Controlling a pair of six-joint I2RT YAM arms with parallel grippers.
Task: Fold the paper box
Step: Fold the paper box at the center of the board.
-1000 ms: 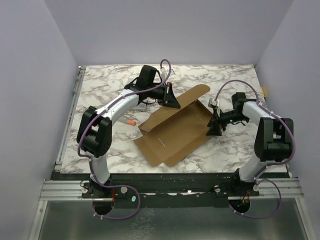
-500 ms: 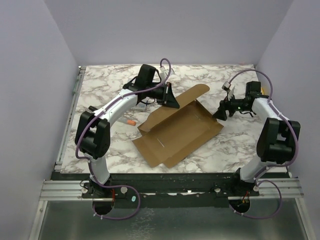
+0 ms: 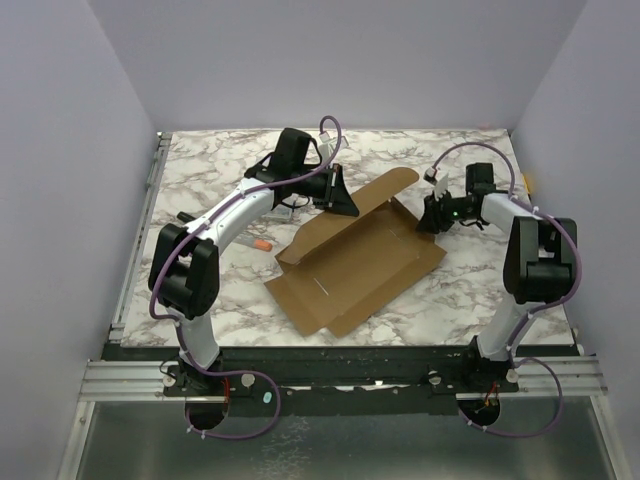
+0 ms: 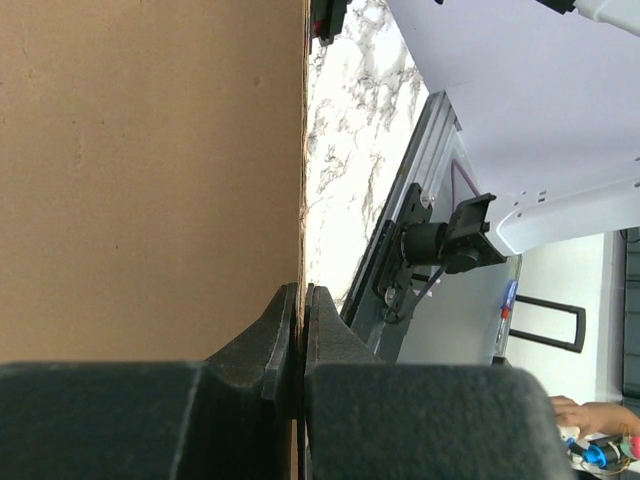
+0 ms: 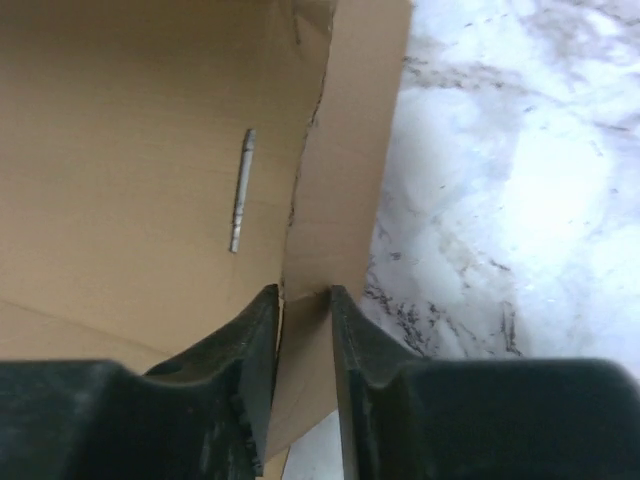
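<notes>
Cardboard: the paper box (image 3: 355, 262) lies mostly flat on the table (image 3: 210, 170); step is raising its walls (early, I judge).
Orange item (image 3: 262, 243): left of box, apart, no hindrance.
Right gripper (image 5: 305, 300): at box's right flap, fingers slightly apart astride it; next needs pinching, then folding inward.
Left gripper (image 4: 302, 300): at box's far flap, fingers clamped on its edge.

My left arm (image 3: 240, 208) and right arm (image 3: 497, 208) wear white shells, black joints — a mauve cable (image 3: 322, 124) trails each; fingers (image 4: 255, 345) matte black.

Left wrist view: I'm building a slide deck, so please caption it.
The left gripper shut on the paper box edge, marble table beyond.
</notes>
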